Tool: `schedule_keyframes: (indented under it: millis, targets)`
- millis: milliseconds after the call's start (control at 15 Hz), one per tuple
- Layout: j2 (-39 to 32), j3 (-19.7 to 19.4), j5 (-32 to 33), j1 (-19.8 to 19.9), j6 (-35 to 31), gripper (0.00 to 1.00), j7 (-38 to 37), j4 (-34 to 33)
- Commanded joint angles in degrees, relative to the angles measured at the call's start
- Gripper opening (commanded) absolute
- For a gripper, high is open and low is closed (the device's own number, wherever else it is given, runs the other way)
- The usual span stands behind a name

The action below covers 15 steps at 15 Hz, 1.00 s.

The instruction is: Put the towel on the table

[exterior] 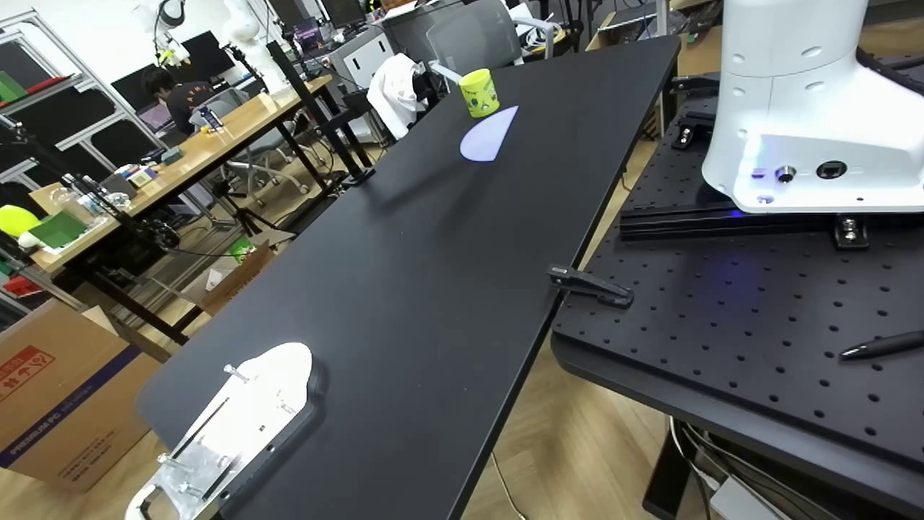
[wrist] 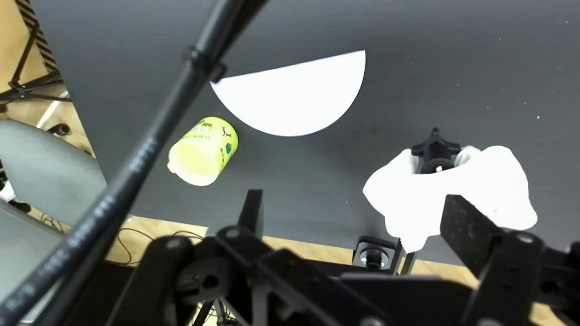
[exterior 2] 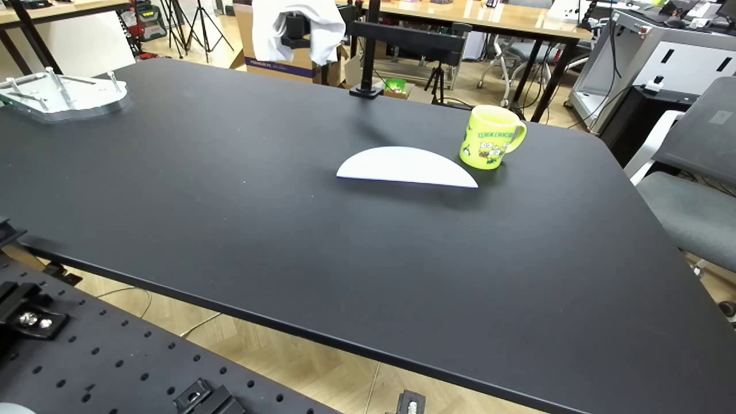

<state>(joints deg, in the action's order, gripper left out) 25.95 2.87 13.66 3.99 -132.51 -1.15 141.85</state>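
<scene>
The black worktop [exterior 2: 259,241] presents the chief hazard at its far edge: a weakly held towel released there would probably fall over the side. The black post [exterior 2: 371,52] stands at that edge; a hurried sideways move could strike it. The white pegged plate [exterior: 249,408] lies at the far left, well apart; low risk. The towel [exterior: 393,97] hangs just left of the post, not yet laid on the worktop. The white half-round piece [exterior 2: 405,164] lies nearer and to the right; a trailing towel could drag it. The gripper [wrist: 355,208] has its two fingers [wrist: 253,210] spread wide with nothing held. The mug [exterior 2: 489,138], upright at the far right, could be tipped by a swinging towel. The dark knob [wrist: 436,151], on which the towel is draped, could snag it or be pinched along with it.

Count: one worktop, one post, one pegged plate, one towel, one half-round piece, one gripper, one mug, one knob.
</scene>
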Motion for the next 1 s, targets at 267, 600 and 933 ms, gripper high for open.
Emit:
schedule_keyframes:
  millis: [267,600,933]
  targets:
    - [-16.1,-0.2,-2.5,-2.3,-4.1,1.0,0.3,-10.7]
    - [-22.1,0.2,-9.2,-5.4,-2.8,1.0,2.6,-15.0]
    - [-25.0,0.1,-12.7,-6.2,-0.4,1.0,2.8,-16.6]
